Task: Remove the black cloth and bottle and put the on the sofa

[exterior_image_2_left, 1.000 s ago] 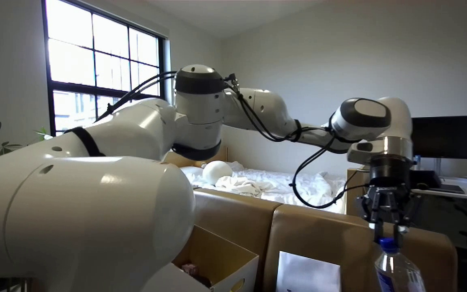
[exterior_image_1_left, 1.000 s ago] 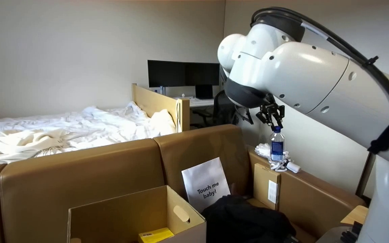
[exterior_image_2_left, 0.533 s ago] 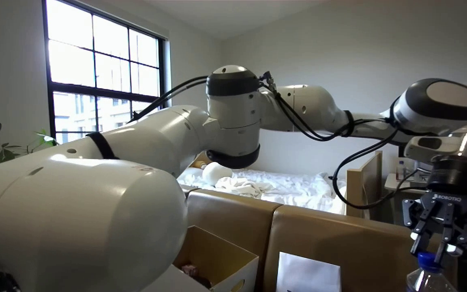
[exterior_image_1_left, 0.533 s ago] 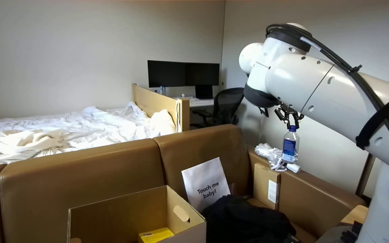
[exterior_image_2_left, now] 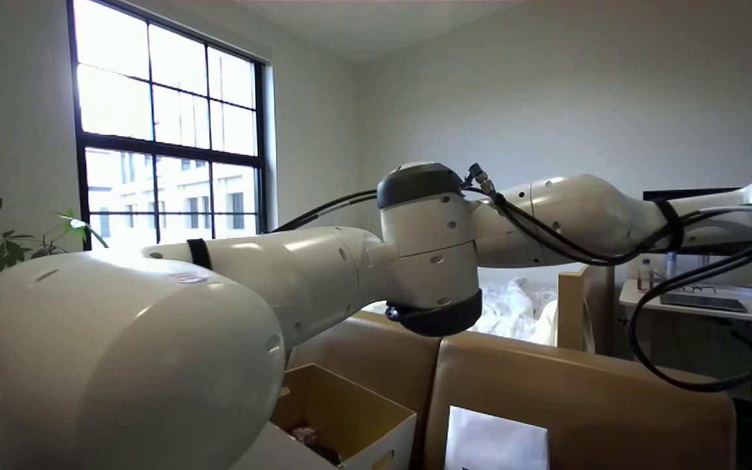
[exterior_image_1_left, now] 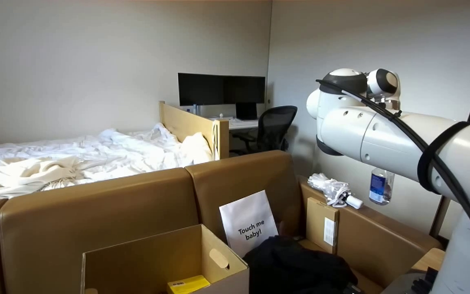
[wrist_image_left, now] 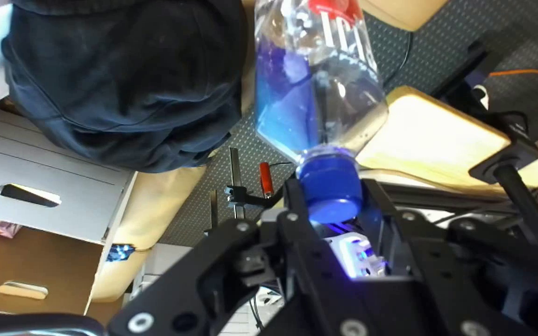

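Gripping the blue cap point(wrist_image_left: 328, 184) of a clear plastic bottle point(wrist_image_left: 343, 88) with a blue label point(exterior_image_1_left: 377, 185), the jaws of the black gripper point(wrist_image_left: 332, 197) suspend it in air; a limp black cloth point(exterior_image_1_left: 300, 265) lies on the tan-brown cushioned sofa point(exterior_image_1_left: 96, 208), beside an open cardboard box point(exterior_image_1_left: 149, 257).

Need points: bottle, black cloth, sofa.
Bottle point(wrist_image_left: 313, 100): wrist view, on its body, not the blue cap.
Black cloth point(exterior_image_1_left: 298, 266): an exterior view, middle of the heap.
Sofa point(exterior_image_1_left: 104, 212): an exterior view, on a back cushion.
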Controlling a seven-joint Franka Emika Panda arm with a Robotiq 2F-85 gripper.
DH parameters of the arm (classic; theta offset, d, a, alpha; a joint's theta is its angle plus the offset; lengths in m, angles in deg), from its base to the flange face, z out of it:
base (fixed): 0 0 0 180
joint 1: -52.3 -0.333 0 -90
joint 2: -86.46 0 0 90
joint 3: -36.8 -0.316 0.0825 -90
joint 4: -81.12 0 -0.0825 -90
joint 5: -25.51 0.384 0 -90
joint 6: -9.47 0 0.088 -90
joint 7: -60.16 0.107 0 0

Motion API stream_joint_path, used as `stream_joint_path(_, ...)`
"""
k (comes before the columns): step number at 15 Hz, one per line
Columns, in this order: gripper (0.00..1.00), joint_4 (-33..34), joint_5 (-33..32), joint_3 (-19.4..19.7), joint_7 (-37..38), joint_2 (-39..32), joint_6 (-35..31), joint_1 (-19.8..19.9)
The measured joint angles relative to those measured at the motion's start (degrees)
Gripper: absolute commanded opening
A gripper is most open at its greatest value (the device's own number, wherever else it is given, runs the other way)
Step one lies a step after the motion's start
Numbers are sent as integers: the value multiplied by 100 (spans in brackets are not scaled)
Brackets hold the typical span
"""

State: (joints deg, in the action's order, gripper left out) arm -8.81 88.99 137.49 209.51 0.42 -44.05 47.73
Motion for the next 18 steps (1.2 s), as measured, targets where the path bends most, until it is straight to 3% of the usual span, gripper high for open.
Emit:
stream_joint_path(5, 13, -727, -484, 8, 0, 16, 92, 132)
stream_joint_path(12, 13, -1568, 224, 651, 0, 86, -3, 115)
stream_joint_path(18, 13, -2113, 392, 499, 0, 105, -229, 108)
